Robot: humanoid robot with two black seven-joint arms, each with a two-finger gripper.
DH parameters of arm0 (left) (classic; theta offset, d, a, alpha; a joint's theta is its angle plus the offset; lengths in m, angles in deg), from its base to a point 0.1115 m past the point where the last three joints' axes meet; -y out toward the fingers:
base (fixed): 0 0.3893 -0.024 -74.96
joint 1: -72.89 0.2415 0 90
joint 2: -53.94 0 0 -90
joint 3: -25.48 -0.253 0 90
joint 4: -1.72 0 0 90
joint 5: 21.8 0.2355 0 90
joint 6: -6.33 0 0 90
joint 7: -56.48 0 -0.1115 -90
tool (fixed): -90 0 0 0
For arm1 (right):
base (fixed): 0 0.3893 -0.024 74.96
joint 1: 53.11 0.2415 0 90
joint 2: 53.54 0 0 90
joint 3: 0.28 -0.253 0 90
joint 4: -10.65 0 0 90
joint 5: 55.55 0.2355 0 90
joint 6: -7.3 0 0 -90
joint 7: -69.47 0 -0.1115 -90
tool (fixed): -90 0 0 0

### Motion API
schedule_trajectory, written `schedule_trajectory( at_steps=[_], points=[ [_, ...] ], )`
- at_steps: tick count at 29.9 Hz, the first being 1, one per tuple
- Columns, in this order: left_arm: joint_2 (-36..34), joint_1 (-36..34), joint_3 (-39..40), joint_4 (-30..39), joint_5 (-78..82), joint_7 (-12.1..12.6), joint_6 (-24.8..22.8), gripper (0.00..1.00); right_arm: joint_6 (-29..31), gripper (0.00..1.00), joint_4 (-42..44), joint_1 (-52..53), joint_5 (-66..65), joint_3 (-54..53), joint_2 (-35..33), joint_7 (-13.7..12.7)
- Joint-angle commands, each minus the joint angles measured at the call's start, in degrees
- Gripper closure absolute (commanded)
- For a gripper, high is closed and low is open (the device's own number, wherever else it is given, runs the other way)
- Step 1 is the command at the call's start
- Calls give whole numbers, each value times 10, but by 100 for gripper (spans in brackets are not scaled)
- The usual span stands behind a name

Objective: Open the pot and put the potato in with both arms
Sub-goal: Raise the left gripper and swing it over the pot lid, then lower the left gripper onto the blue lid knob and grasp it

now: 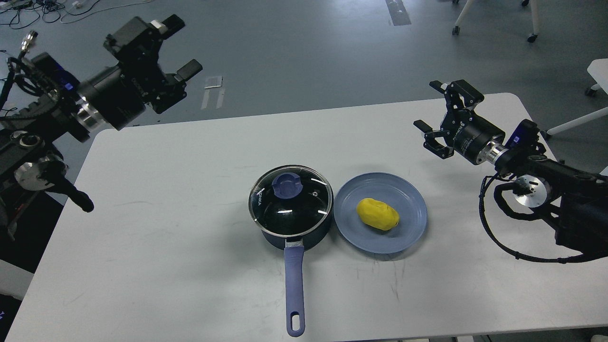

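A dark blue pot (290, 209) stands at the middle of the white table (166, 247). Its glass lid with a blue knob (288, 185) is on, and its blue handle (294, 289) points toward me. A yellow potato (377, 213) lies on a blue plate (403, 237) just right of the pot. My left gripper (180, 45) is open and empty, raised high at the far left, well away from the pot. My right gripper (431, 107) is open and empty, above the table's far right, beyond the plate.
The table's far edge lies just behind my right gripper. Grey floor is beyond, with cables (28, 12) at the top left and chair legs (458, 21) at the top right. A second white table's corner (597, 71) shows at the right edge.
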Motion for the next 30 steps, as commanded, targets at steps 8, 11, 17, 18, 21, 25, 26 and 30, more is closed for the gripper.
schedule_trajectory(
  at_steps=[8,11,17,18,21,25,26,30],
  points=[
    [55,-17,-9,126,564,0,0,2,0,0,0,-2,0,3,-4,0],
    [70,-15,-10,105,628,0,0,2,0,0,0,-4,0,4,-5,0],
    [105,-21,-55,58,677,0,0,2,0,0,0,-6,0,4,-12,0],
    [113,-27,-67,47,687,0,0,2,0,0,-1,-6,0,4,-12,0],
    [129,-29,-85,23,703,0,3,2,0,0,-1,-7,0,5,-13,0],
    [139,-29,-103,11,701,0,10,2,0,0,-1,-7,0,5,-13,0],
    [139,-29,-103,11,701,0,9,2,0,0,-1,-7,0,5,-13,0],
    [146,-26,-104,10,701,0,9,2,0,0,-1,-7,0,5,-13,0]
  ],
)
